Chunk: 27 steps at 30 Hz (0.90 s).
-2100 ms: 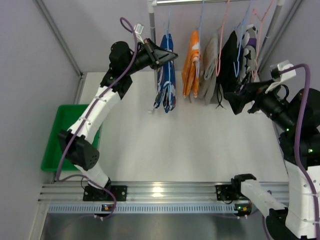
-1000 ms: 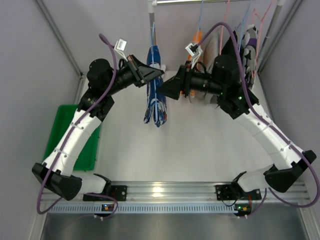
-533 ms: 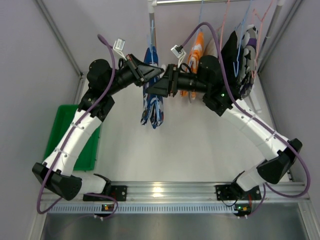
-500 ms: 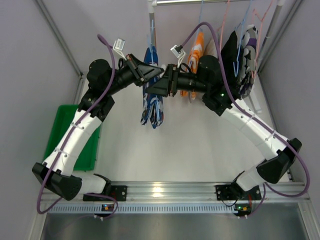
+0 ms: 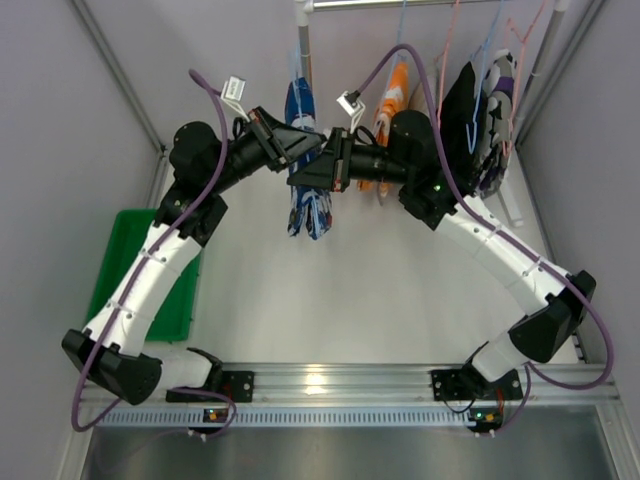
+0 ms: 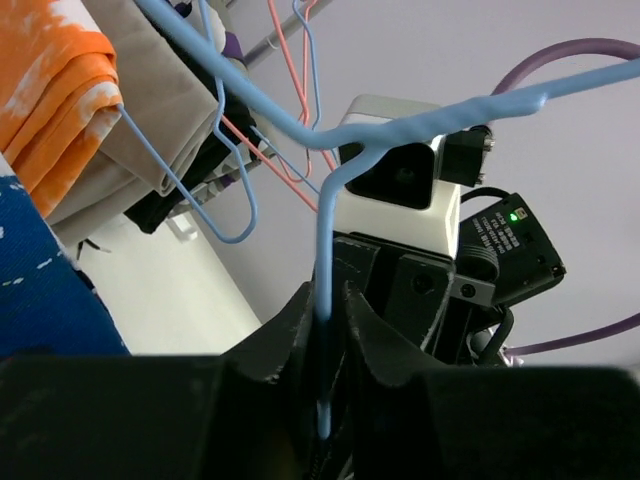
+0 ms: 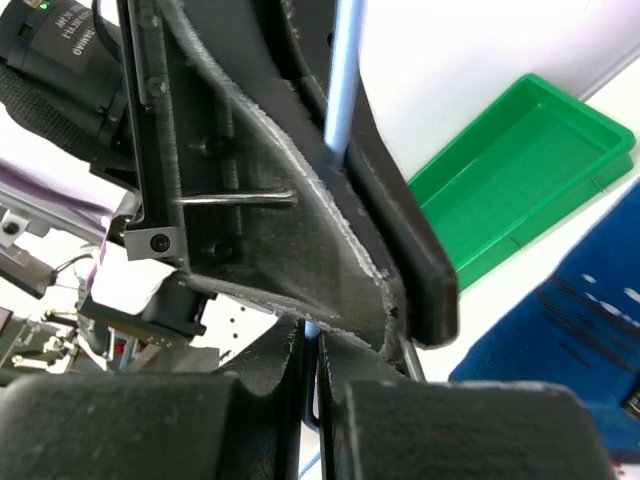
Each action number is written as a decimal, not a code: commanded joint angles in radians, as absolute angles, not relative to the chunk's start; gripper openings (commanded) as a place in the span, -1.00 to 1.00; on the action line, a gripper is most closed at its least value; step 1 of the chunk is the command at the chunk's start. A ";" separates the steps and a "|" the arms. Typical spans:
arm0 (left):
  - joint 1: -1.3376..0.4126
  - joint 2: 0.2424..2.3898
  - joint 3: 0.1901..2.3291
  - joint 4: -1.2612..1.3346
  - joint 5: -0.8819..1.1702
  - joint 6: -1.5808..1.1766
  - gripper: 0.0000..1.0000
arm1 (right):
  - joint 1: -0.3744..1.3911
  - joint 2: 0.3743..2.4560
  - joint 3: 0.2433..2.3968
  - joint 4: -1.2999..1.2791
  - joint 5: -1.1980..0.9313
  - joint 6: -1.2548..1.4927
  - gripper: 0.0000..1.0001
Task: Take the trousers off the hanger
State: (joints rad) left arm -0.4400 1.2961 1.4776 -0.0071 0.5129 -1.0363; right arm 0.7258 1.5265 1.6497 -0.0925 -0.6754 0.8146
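Close in, my right claw (image 7: pixel 312 352) has just snapped shut on the blue hanger (image 7: pixel 340 90), meeting my left claw (image 6: pixel 322 300), which is now starting to open on the same wire (two claws, one hanger). The blue patterned trousers (image 5: pixel 310 205) still drape from it in the upper middle of the overhead view, with the orange pair (image 5: pixel 397 90) farther back under the rail (image 5: pixel 420 3). The hanger is steadied now, I judge, but one claw must shift to the cloth to draw it off.
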 commanded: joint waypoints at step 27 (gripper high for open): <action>-0.316 0.652 0.954 -0.236 0.104 -0.029 0.97 | 0.673 1.517 1.920 0.103 -0.640 1.114 -1.00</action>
